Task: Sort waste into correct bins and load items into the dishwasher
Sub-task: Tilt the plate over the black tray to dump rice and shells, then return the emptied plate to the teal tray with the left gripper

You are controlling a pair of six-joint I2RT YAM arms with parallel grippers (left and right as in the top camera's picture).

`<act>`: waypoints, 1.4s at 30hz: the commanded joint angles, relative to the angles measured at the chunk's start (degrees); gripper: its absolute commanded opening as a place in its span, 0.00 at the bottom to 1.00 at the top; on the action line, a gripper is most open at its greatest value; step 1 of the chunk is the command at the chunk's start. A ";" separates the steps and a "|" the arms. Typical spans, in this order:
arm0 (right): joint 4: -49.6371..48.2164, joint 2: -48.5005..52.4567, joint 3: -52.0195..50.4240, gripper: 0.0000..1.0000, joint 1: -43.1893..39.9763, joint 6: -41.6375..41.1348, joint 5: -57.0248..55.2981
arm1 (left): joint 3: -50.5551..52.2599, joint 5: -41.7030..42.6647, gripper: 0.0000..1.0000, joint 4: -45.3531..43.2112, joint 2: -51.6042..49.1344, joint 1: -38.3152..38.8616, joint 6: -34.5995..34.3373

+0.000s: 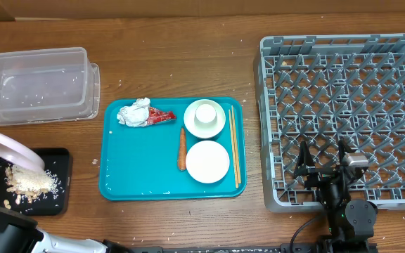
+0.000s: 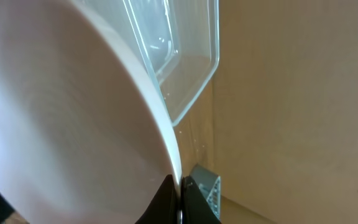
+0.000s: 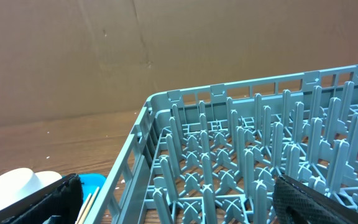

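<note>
Dumping the leftovers looks like the step in hand. The left gripper [image 2: 180, 188] has its jaws pinched tight on the rim of the large plate [image 1: 13, 150], which is tipped steeply. The food scraps [image 1: 30, 181] sit in a heap right under the plate's low edge, on the black tray [image 1: 60, 160]. The clear tub [image 2: 188, 62] is just beyond those jaws.

The right gripper [image 1: 324, 160] hangs with jaws spread wide and nothing between them, over the near edge of the dish rack [image 1: 343, 77].

My guess for next: level the plate, carry it across to the blue tray and set it down there. The napkin [image 1: 133, 112], wrapper [image 1: 162, 117] and carrot [image 1: 182, 149] lie well apart from both jaws, not yet sorted.
</note>
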State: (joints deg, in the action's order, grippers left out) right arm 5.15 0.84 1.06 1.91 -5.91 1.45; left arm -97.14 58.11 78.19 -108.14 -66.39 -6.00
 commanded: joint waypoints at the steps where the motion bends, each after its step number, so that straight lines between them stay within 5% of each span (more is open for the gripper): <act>1: -0.33 -0.68 -0.59 1.00 -0.04 0.37 -0.33 | -1.49 1.84 0.04 2.43 -0.50 -0.20 1.18; 14: -0.33 -0.68 -0.59 1.00 -0.04 0.37 -0.33 | -2.80 -1.36 0.04 6.12 3.26 1.57 2.05; 23: -0.33 -0.68 -0.59 1.00 -0.04 0.37 -0.33 | -4.72 -16.85 0.04 6.34 14.60 11.30 -3.28; 31: -0.33 -0.68 -0.59 1.00 -0.04 0.37 -0.33 | -4.70 -32.30 0.04 8.48 21.46 35.47 -6.64; 37: -0.33 -0.68 -0.59 1.00 -0.04 0.37 -0.33 | -1.81 -49.05 0.04 8.83 20.31 57.53 -16.63; 42: -0.33 -0.68 -0.59 1.00 -0.04 0.37 -0.33 | 3.17 -54.29 0.04 6.47 17.88 71.08 -22.45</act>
State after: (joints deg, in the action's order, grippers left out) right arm 5.15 0.84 1.06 1.91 -5.91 1.48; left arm -96.95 11.68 85.73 -88.42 -0.71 -22.33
